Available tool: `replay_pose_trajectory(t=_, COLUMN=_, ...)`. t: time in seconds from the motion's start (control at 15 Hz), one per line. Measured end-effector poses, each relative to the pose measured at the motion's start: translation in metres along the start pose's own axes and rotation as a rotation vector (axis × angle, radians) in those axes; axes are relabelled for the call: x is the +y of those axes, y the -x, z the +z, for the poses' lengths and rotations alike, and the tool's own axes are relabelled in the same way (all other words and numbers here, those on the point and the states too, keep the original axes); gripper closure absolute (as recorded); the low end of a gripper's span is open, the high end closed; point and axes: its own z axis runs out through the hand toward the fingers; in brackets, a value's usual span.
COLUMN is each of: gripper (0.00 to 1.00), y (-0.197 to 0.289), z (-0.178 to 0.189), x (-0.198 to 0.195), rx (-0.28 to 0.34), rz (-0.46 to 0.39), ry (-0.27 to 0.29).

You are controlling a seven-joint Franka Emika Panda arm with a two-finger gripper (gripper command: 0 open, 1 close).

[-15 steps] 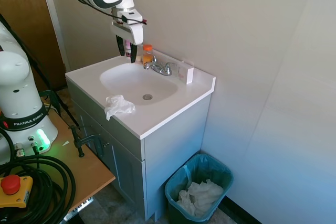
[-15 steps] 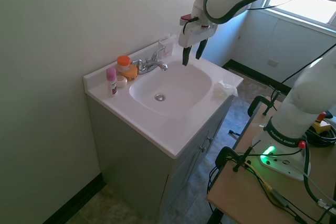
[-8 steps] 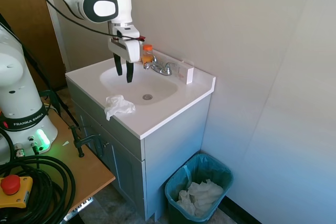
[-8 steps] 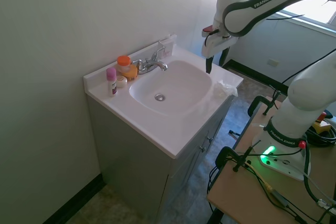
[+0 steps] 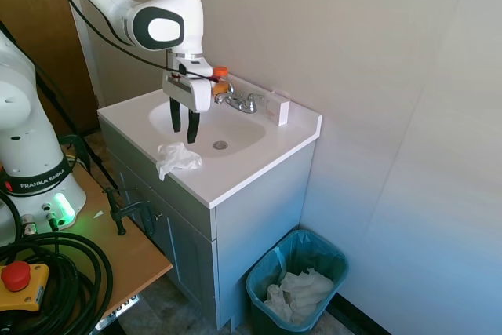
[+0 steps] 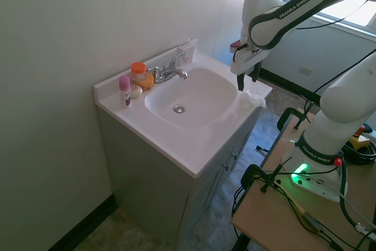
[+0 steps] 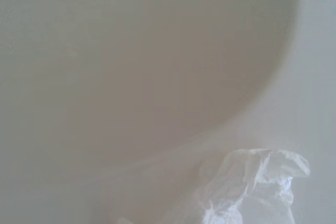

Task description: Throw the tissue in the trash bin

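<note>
The tissue [image 5: 178, 158] lies loose on the near edge of the sink counter [image 5: 235, 172], not yet picked up, so nearly all the task remains. The gripper [image 5: 183, 129] hangs above the basin, just beyond the tissue, fingers spread wide and empty. The trash bin [image 5: 298, 285] waits on the floor to the cabinet's right, well apart.

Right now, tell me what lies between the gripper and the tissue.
Nothing. In the first exterior view, the open gripper hangs over the basin's near edge, and only bare white sink top separates it from the crumpled tissue.
</note>
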Motion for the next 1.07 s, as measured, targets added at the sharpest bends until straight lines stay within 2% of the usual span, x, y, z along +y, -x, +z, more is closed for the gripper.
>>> replay_pose_trajectory(t=0.33, gripper=0.0, y=-0.005, z=0.035, x=-0.002, rx=-0.034, rz=-0.01, ry=0.025)
replay_pose_trajectory(t=0.4, gripper=1.0, y=-0.007, z=0.043, x=-0.002, rx=-0.04, rz=-0.011, ry=0.028)
replay_pose_trajectory(t=1.07, gripper=1.0, y=-0.014, z=0.051, x=-0.007, rx=-0.044, rz=-0.009, ry=-0.014)
